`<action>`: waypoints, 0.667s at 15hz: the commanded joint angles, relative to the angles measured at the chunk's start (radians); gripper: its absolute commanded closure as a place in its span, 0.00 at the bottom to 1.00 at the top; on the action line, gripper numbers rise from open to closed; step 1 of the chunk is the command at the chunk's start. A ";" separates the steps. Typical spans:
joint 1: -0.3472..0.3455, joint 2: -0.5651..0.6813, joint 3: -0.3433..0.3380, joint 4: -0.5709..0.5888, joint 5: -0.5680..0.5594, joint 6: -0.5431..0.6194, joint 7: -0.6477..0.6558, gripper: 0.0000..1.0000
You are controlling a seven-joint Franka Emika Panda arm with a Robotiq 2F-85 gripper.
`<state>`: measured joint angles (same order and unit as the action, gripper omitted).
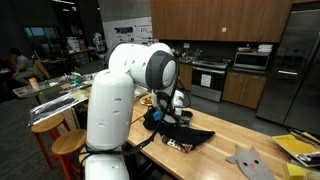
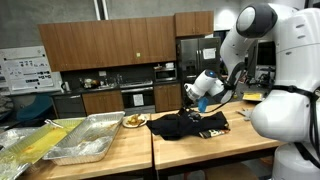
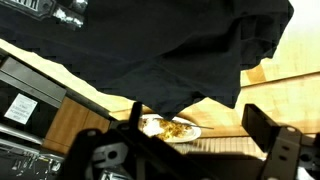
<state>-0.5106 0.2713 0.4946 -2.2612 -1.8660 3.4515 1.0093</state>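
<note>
Hovering just above the black garment (image 2: 185, 126), the gripper (image 2: 194, 99) has its jaws spread wide and pinches nothing; in the wrist view its fingers (image 3: 268, 140) stand well apart with the garment beyond them. The garment lies crumpled on the wooden table (image 2: 215, 148), near a plate of food (image 2: 135, 121), with metal trays (image 2: 85, 140) farther along.

No legible text. The wall poster (image 2: 18, 70) carries print too small to read, and the white print (image 3: 60, 12) on the black cloth (image 3: 180, 50) is blurred beyond reading.
</note>
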 commanded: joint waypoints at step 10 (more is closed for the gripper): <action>0.067 0.068 0.061 0.033 -0.131 -0.006 -0.106 0.00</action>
<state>-0.4994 0.3384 0.5928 -2.2348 -1.9261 3.4513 0.9101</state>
